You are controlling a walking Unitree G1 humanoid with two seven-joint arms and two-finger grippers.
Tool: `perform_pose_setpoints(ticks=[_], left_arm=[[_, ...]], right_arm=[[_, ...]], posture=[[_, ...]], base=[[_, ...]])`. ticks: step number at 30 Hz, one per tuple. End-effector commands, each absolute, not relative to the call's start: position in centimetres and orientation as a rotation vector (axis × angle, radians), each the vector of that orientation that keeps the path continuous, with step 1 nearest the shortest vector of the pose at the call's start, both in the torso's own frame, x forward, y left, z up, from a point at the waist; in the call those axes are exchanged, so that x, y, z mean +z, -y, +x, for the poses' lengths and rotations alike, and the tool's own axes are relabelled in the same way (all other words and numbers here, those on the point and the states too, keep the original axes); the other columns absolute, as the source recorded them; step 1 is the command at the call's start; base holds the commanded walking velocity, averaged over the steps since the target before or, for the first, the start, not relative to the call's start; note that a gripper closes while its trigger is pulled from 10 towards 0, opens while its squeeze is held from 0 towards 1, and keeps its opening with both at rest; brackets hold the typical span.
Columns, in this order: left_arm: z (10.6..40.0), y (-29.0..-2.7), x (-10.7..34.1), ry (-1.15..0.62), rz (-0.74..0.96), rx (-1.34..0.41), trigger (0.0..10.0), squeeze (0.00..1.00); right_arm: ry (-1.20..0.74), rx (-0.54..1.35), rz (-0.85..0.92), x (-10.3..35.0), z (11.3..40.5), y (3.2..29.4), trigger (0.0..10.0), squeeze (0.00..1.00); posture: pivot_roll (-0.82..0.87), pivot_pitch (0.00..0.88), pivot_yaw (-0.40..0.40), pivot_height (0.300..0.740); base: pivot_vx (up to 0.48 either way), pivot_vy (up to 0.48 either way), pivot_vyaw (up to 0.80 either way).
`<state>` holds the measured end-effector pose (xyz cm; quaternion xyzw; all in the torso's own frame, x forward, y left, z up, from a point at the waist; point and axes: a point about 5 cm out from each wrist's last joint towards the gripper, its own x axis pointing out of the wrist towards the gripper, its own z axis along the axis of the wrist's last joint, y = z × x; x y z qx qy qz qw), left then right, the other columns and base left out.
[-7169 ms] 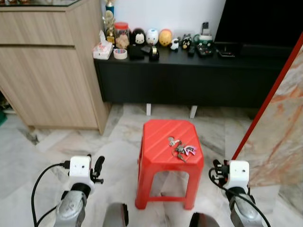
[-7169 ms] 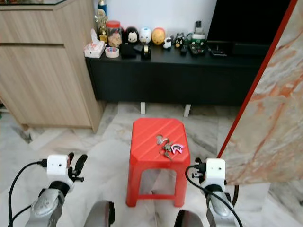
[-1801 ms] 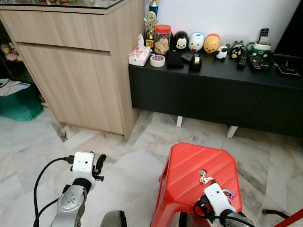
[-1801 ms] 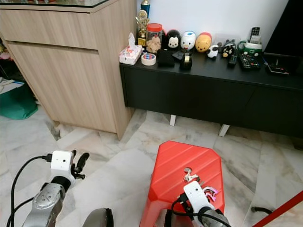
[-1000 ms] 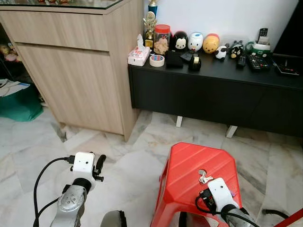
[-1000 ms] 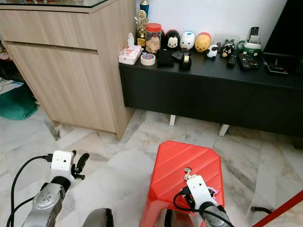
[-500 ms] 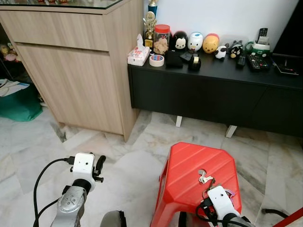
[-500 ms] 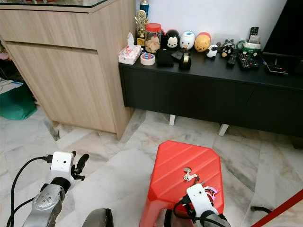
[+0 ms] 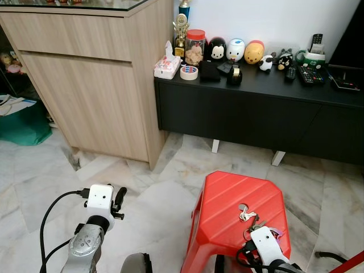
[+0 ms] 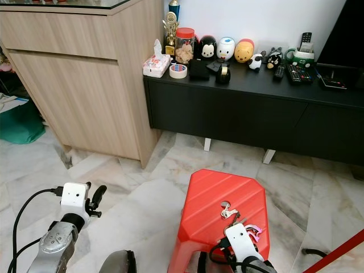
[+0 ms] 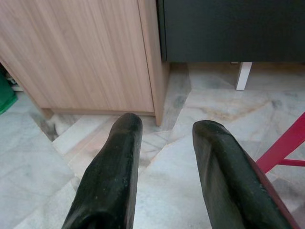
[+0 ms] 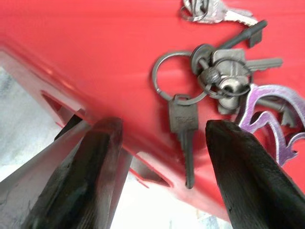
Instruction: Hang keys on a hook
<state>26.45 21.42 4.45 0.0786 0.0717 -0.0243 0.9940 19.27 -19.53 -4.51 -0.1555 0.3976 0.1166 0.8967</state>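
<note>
Red plastic stool (image 9: 227, 205) carried the keys (image 12: 224, 71) on its top; the right end effector (image 12: 164, 167) was held spread just beside them; the left end effector (image 11: 164, 157) was spread over the floor (image 11: 167, 124).

Our right gripper (image 12: 162, 143) has its white wrist box in front of part of the keys (image 9: 248, 216) in the head views, so we see just a few bits poking out past it. In its wrist view, the purple tag (image 12: 267, 114) beside the far finger is cut off by the picture's edge, and so is the top key. The near edge of the red stool (image 12: 71, 52) looks blurry there. Our left gripper (image 11: 164, 157) has its fingers cut off at the bottom edge. The little toys on the black desk (image 9: 267, 85) far ahead are clear enough to make out.
</note>
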Motion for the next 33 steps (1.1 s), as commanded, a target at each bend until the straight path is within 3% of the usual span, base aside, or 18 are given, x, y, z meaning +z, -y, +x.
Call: perform_pose_setpoints(ticks=[1, 7, 8, 9, 11, 12, 13, 33], left_arm=[[26.2, -21.5, 4.1, -0.158, 0.169, -0.050, 10.0, 0.00], [26.2, -21.5, 4.1, -0.159, 0.171, -0.049, 10.0, 0.00], [26.2, -21.5, 4.1, -0.159, 0.171, -0.048, 10.0, 0.00], [26.2, -21.5, 4.1, -0.159, 0.171, -0.047, 10.0, 0.00], [26.2, -21.5, 4.1, -0.158, 0.171, -0.046, 10.0, 0.00], [26.2, -21.6, 4.1, -0.158, 0.171, -0.045, 10.0, 0.00], [26.2, -21.6, 4.1, -0.158, 0.172, -0.046, 10.0, 0.00], [26.1, -21.7, 4.0, -0.162, 0.175, -0.044, 10.0, 0.00]], right_arm=[[-0.845, 0.233, -0.308, -4.7, 19.2, 19.8, 10.0, 0.00], [-0.848, 0.240, -0.300, -4.9, 19.6, 19.8, 10.0, 0.00], [-0.847, 0.240, -0.299, -4.9, 19.8, 19.8, 9.1, 0.00], [-0.847, 0.240, -0.300, -4.9, 19.9, 19.8, 7.4, 0.00], [-0.846, 0.240, -0.300, -4.9, 20.2, 19.8, 7.3, 0.00], [-0.840, 0.240, -0.302, -4.9, 20.5, 19.7, 9.7, 0.00], [-0.837, 0.241, -0.304, -4.8, 20.7, 19.7, 10.0, 0.00], [-0.759, 0.287, -0.314, -4.2, 22.7, 18.9, 10.0, 0.00]], posture=[[0.06, 0.000, -0.026, 0.602], [0.06, 0.000, -0.027, 0.602], [0.06, 0.000, -0.027, 0.602], [0.06, 0.000, -0.027, 0.602], [0.06, 0.000, -0.026, 0.602], [0.06, 0.000, -0.024, 0.602], [0.06, 0.000, -0.024, 0.602], [0.07, 0.000, -0.022, 0.602]], base=[[0.000, 0.000, 0.00], [0.000, 0.000, 0.00], [0.000, 0.000, 0.00], [0.000, 0.000, 0.00], [0.000, 0.000, 0.00], [0.000, 0.000, 0.00], [0.000, 0.000, 0.00], [0.000, 0.000, 0.00]])
